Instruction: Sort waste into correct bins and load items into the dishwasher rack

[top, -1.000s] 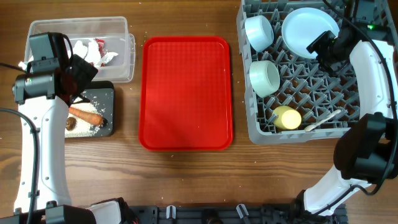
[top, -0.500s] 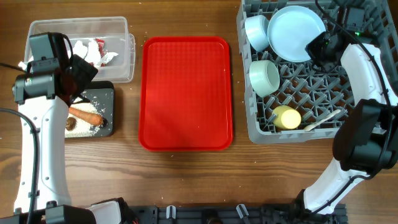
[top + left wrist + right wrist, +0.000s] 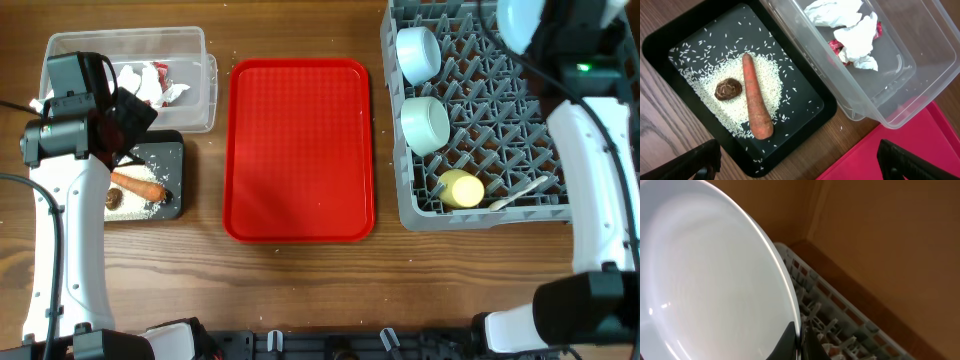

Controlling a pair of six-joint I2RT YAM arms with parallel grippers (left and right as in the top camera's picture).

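Right gripper [image 3: 799,345] clamped pale blue plate [image 3: 715,280], 1 o'clock.
Scraps [image 3: 150,82], carrot [image 3: 138,185] were binned; bowls [image 3: 425,123], cup [image 3: 460,188] racked; plate appeared unseated.

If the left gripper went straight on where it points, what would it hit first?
Likely the black tray, on its side beside the clear tub, near the carrot; depth is unclear.

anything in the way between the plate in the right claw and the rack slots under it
Nothing visible. The right claw grips the pale blue plate by its rim above the rack's far edge, where the pegs are bare. The small blue bowl, mint bowl and yellow cup sit along its left side.
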